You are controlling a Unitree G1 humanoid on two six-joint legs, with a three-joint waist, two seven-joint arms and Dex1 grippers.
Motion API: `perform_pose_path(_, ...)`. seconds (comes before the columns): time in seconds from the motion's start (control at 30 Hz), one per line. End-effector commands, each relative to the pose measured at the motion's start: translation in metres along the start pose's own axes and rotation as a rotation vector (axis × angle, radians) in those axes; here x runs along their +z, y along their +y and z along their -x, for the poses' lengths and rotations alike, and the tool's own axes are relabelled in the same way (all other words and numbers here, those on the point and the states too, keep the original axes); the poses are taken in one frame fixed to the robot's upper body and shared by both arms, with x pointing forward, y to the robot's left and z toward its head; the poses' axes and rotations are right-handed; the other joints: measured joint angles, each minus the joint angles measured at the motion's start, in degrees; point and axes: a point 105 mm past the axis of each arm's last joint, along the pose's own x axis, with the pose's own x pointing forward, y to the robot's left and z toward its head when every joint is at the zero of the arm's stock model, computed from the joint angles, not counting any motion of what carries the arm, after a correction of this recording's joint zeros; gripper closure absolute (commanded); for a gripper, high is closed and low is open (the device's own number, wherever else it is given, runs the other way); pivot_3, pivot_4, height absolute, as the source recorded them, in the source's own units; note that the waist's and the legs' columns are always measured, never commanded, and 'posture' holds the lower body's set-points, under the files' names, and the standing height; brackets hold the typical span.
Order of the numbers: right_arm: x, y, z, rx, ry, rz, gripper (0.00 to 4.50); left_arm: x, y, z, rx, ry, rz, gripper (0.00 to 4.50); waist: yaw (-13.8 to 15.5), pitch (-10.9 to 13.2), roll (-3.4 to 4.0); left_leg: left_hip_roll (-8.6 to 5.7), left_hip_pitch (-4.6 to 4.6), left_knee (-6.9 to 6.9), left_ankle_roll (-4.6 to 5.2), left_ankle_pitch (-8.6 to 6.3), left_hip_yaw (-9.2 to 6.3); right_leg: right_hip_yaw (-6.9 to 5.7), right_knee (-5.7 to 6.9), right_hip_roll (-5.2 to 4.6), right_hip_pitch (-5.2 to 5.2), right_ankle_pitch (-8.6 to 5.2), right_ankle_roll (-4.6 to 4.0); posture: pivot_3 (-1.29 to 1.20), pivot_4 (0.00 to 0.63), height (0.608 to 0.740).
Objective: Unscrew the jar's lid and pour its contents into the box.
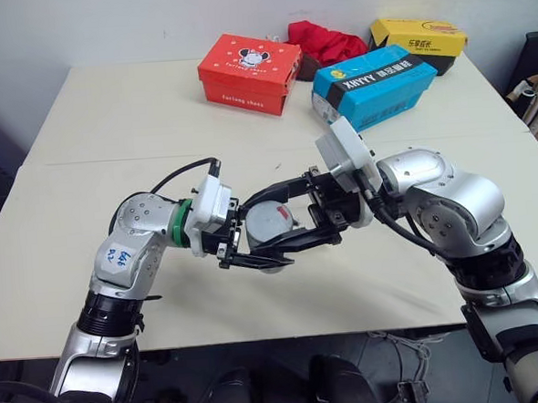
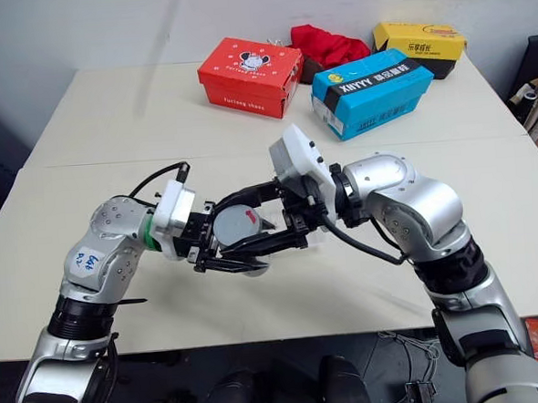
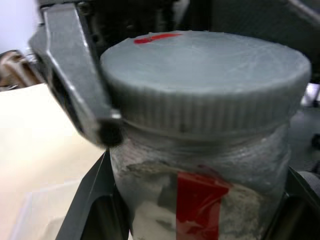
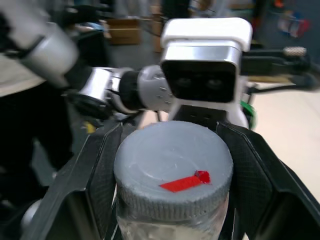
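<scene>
I hold the jar (image 3: pixel 200 200) above the table's near half; it is clear with a red label strip. My left gripper (image 3: pixel 195 217) is shut on the jar's body from the left. The grey lid (image 1: pixel 269 224) sits on the jar, its top with the small red mark turned up towards the head camera. My right gripper (image 4: pixel 170 150) comes in from the right and is shut on the lid, one black finger on each side of its ribbed rim. A pale clear corner below the jar looks like the box (image 3: pixel 35 215). The contents look whitish.
At the back of the table (image 1: pixel 109 129) stand a red shoe box (image 1: pixel 250 73), a blue box (image 1: pixel 374 85) and a yellow box (image 1: pixel 419 39), with a red cloth (image 1: pixel 325 41) between them. A seam crosses the table behind my arms.
</scene>
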Motion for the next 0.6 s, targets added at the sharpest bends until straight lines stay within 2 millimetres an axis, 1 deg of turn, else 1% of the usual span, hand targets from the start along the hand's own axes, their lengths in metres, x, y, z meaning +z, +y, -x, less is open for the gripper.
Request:
perform_pose_path(0.03, 0.007, -0.007, 0.014, -0.046, -0.018, 0.011, 1.89, 0.022, 0.000, 0.004, -0.003, -0.062, -0.070, 2.14, -0.01, 0.00, 0.00, 0.01, 0.00, 0.00, 0.00, 0.00, 0.00, 0.00, 0.02, 0.00, 0.00, 0.00, 0.00, 0.00, 0.150, 0.740)
perform_pose_path(0.1, 0.010, -0.014, 0.019, -0.132, -0.037, 0.050, 1.17, 0.023, 0.005, 0.007, 0.059, -0.079, -0.056, 2.14, 0.01, 0.00, -0.01, 0.00, 0.01, 0.01, -0.01, 0.00, 0.00, -0.01, 0.04, -0.01, 0.00, 0.00, 0.00, 0.00, 0.150, 0.740)
perform_pose_path(0.13, 0.011, -0.016, 0.022, -0.163, -0.044, 0.065, 0.91, 0.023, 0.008, 0.009, 0.086, -0.084, -0.047, 2.14, 0.01, 0.00, -0.01, 0.01, 0.00, 0.03, -0.01, 0.01, -0.02, -0.01, 0.05, -0.02, 0.00, 0.00, 0.00, 0.00, 0.150, 0.740)
perform_pose_path(0.2, 0.013, -0.016, 0.028, -0.206, -0.062, 0.060, 0.23, 0.021, 0.011, 0.013, 0.141, -0.088, -0.029, 2.14, 0.09, 0.01, -0.01, 0.00, 0.00, 0.04, -0.01, 0.01, -0.02, 0.00, 0.05, -0.05, 0.00, 0.00, 0.00, 0.00, 0.150, 0.740)
perform_pose_path(0.23, 0.016, -0.016, 0.031, -0.233, -0.081, 0.057, 0.05, 0.019, 0.016, 0.017, 0.189, -0.086, -0.019, 2.14, 0.11, 0.00, -0.01, -0.01, 0.00, 0.05, -0.01, 0.01, -0.03, -0.01, 0.07, -0.06, 0.01, 0.00, 0.00, 0.00, 0.150, 0.740)
perform_pose_path(0.3, 0.020, -0.018, 0.038, -0.311, -0.112, 0.067, 0.05, 0.016, 0.025, 0.024, 0.285, -0.094, 0.022, 2.14, 0.16, 0.00, -0.01, -0.02, 0.00, 0.05, -0.01, 0.01, -0.05, -0.01, 0.09, -0.08, 0.02, 0.00, 0.00, 0.00, 0.150, 0.740)
perform_pose_path(0.4, 0.020, -0.022, 0.040, -0.386, -0.110, 0.085, 0.05, 0.012, 0.029, 0.026, 0.319, -0.078, 0.043, 2.14, 0.10, 0.01, -0.01, -0.02, 0.00, 0.05, -0.01, 0.01, -0.06, -0.01, 0.10, -0.08, 0.02, 0.00, 0.00, 0.00, 0.150, 0.740)
perform_pose_path(0.6, 0.015, -0.023, 0.019, -0.402, -0.046, 0.081, 0.05, 0.001, 0.032, 0.017, 0.316, -0.028, 0.045, 2.14, -0.01, 0.00, -0.01, 0.00, 0.02, 0.05, -0.08, 0.04, -0.04, 0.01, 0.16, -0.03, 0.00, 0.00, 0.00, 0.00, 0.150, 0.740)
